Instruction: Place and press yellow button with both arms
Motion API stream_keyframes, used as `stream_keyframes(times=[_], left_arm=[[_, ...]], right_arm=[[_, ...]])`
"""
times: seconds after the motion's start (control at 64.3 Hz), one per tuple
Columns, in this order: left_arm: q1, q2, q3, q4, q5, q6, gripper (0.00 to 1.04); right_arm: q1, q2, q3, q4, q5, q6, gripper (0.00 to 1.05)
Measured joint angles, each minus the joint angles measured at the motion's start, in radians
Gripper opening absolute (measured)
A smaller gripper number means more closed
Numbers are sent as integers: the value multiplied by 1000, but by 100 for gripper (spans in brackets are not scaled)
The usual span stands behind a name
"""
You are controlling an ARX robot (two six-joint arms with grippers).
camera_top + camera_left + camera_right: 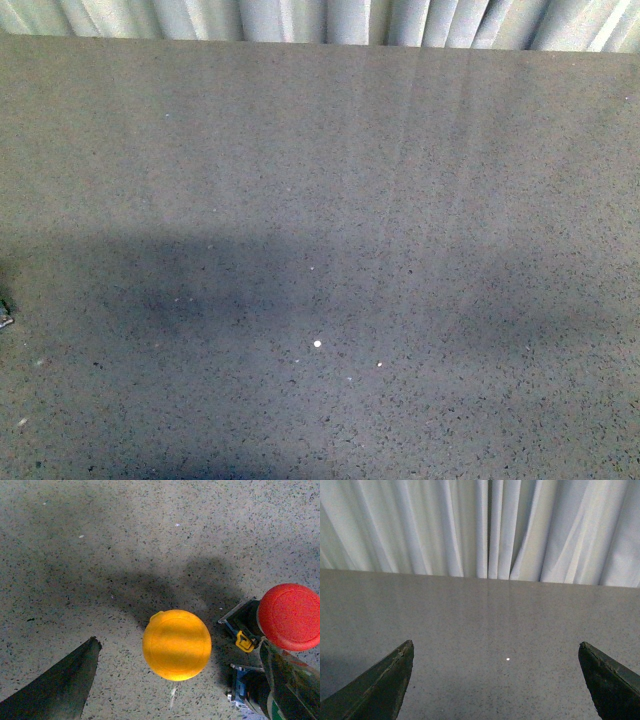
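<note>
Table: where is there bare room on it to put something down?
The front view shows the speckled table bare up to the curtain. It is crowded where the yellow button sits beside the red button.

Hand: right hand [495, 680], its two dark tapered fingers [380, 690] spread wide apart above the desk
Desk: grey speckled stone-look desk [485, 610]
Speck: small white speck [507, 659] on the desk, between the fingers
Backdrop: white pleated curtain [485, 525] along the desk's far edge

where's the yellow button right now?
Only the left wrist view shows it: the yellow button sits on the speckled table, beside a red button, caps not touching. Not in the front view.
</note>
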State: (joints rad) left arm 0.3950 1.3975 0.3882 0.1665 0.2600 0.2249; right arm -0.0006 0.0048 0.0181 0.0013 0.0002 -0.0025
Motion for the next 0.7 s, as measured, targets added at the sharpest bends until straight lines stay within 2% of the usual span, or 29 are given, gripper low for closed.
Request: stream_keyframes(times=[0.7], left_arm=[[-19, 71, 23, 30, -26, 15, 96]], right_arm=[[0, 0, 0, 0, 0, 0, 96]])
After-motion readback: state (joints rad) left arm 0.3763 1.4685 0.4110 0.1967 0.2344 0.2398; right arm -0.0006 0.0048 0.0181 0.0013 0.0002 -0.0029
